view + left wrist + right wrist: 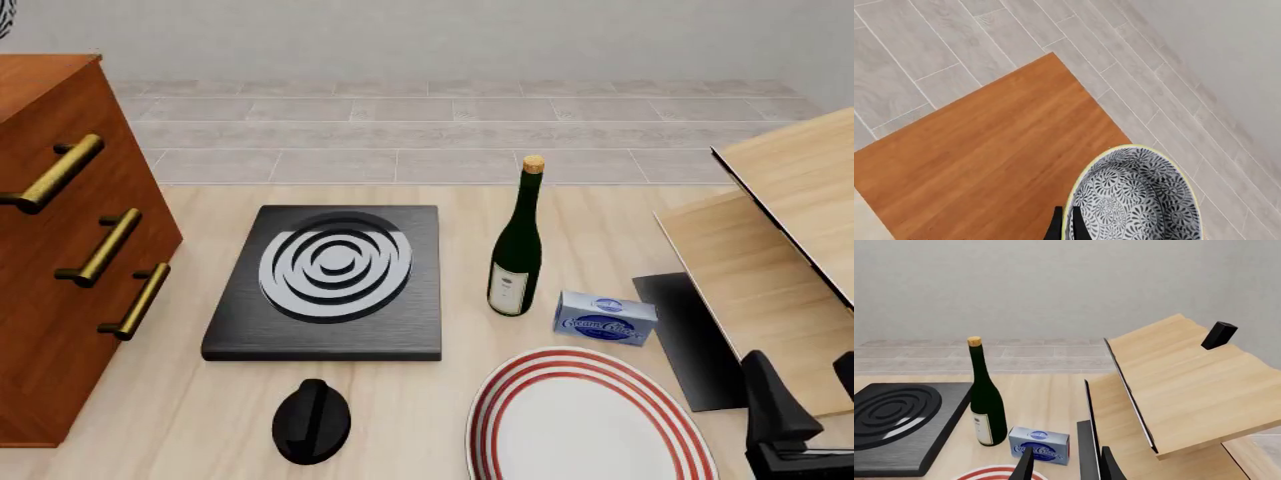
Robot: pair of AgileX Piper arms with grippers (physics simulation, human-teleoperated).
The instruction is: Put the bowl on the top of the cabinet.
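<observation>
The bowl [1134, 200], white with a dense dark floral pattern and a pale rim, hangs in my left gripper [1066, 226]. The two dark fingers are shut on its rim, one inside and one outside. In the left wrist view the bowl is above the right edge of the cabinet top [987, 150], partly over the tiled floor beyond it. In the front view the cabinet [54, 250] stands at the far left with three brass handles, and only a sliver of the bowl [4, 15] shows at the top left corner. My right gripper [809, 385] is open and empty at the lower right.
A black hob with grey rings [334, 275] lies mid-table. A green wine bottle [515, 250], a small blue box [605, 318], a red-ringed white plate [581, 420] and a black knob [311, 420] lie nearby. Pale wood boards [787, 260] stand at the right.
</observation>
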